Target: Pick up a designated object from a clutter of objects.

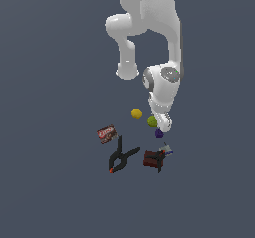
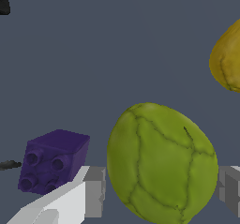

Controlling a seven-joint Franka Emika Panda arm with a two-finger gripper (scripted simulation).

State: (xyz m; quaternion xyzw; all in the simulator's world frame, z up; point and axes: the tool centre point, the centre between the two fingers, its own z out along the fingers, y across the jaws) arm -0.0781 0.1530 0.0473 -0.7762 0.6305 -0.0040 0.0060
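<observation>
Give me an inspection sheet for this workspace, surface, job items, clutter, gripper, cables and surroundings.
Surface: plain dark grey-blue floor, no marks seen.
Job's things: green fruit sits between the two fingers, low beside the purple cube.
Clutter: yellow ball, red-brown packet, black spring clamp, dark red box, all apart from the fruit.
Grippers: gripper open, straddling the fruit; contact cannot be told.
Cables: nothing seen.
Surroundings: nothing seen beyond the white arm.

Purple cube (image 2: 52, 161) crowds one side of the green fruit (image 2: 161, 164).
</observation>
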